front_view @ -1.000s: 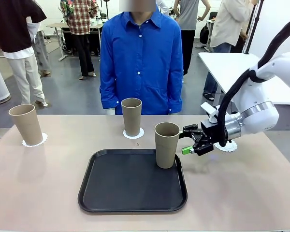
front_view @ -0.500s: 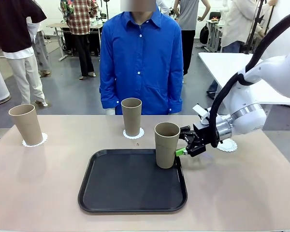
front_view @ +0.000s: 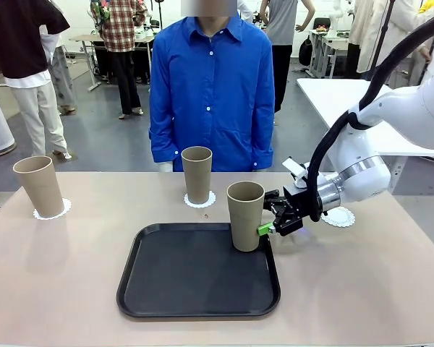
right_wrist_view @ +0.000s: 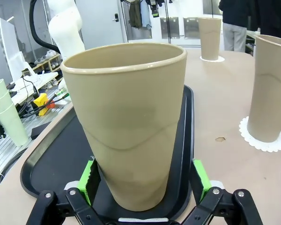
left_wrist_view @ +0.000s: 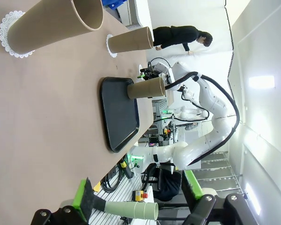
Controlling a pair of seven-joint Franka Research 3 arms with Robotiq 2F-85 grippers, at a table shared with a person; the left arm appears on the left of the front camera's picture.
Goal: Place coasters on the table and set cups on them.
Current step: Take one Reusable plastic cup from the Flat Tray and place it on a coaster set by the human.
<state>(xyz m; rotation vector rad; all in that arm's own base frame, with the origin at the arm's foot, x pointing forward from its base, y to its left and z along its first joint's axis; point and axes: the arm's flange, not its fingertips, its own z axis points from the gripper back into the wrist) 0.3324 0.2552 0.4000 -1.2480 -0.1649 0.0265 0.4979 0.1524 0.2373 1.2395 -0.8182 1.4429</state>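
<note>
Three tan cups are in view. The left cup [front_view: 38, 186] stands on a coaster [front_view: 54, 211], and the middle cup [front_view: 197, 173] stands on another coaster [front_view: 201, 202]. The third cup [front_view: 245, 215] stands upright on the right edge of the black tray [front_view: 195, 289]. My right gripper [front_view: 266, 220] is open, with its green pads [right_wrist_view: 88, 176] on either side of that cup's [right_wrist_view: 126, 122] base. A bare coaster [front_view: 340, 217] lies on the table [front_view: 58, 275] behind the right arm. My left gripper [left_wrist_view: 138, 197] is open and empty, far from the cups.
A person in a blue shirt [front_view: 211, 87] stands at the far side with hands out of sight. A white table [front_view: 340, 97] stands at the back right. Other people move about behind. Bare tabletop lies left and right of the tray.
My right gripper has moved left until its fingers straddle the tray cup. That cup has shifted slightly to the left. The other cups have not moved.
</note>
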